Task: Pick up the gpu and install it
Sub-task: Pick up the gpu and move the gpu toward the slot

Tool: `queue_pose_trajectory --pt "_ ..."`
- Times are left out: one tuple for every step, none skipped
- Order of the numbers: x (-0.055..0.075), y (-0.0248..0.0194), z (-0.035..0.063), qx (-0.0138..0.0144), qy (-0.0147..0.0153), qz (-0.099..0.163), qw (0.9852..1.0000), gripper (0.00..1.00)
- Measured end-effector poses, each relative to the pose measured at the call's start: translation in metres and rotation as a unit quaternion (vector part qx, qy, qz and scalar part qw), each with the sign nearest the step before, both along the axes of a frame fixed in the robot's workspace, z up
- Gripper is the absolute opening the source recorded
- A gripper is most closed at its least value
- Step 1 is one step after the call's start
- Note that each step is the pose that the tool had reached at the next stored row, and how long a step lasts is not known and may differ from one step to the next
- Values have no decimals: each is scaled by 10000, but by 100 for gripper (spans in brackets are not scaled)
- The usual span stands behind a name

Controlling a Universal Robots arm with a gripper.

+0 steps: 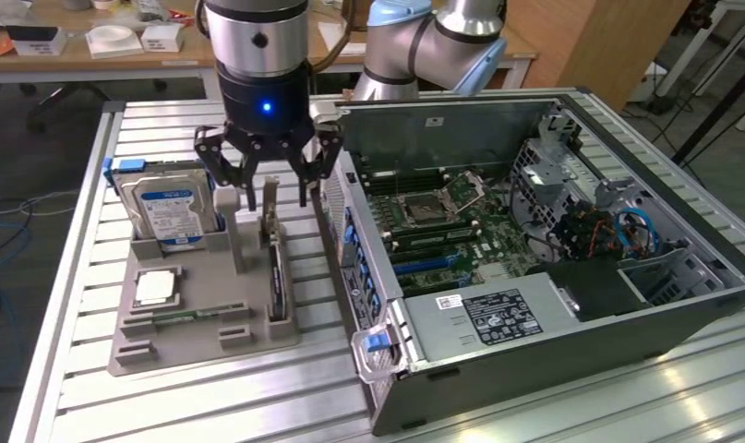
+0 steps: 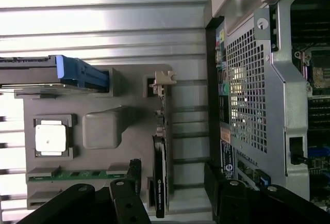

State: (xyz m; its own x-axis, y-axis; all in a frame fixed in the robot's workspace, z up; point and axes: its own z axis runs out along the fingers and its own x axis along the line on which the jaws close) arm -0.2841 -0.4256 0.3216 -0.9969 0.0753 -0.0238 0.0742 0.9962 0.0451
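The claw [image 1: 271, 187] hangs spread wide and empty right above the gpu [image 1: 275, 268], its prongs straddling the card's upper end without gripping it. The gpu stands on edge in a slot of the grey holder [image 1: 162, 351] on the table [image 1: 224, 406], which leaves both flat faces free for a pinch. The hard drive [image 1: 169, 212] stands alongside in its own slot, and the computer case [image 1: 570, 305] lies open just to the exterior view's right, board facing up.
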Motion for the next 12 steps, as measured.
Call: queue_pose_trajectory --pt "-2 -3 -14 0 0 -1 10000 60" --pt "-2 -5 -27 0 0 -1 10000 60" --pt "-2 -7 -41 0 0 -1 10000 60" --pt "-1 -9 -57 0 0 0 10000 60" --pt "-2 -10 -72 0 0 0 10000 60" --pt "-2 -11 -88 0 0 0 10000 60" --pt "-2 -12 -105 0 0 0 10000 60" --pt "-2 -14 -121 0 0 0 10000 60" --pt "-2 -15 -137 1 0 0 10000 60" --pt "-2 -16 -151 0 0 0 10000 60" --pt "-3 -18 -167 0 0 0 10000 60" --pt "-3 -19 -182 0 0 0 10000 60"
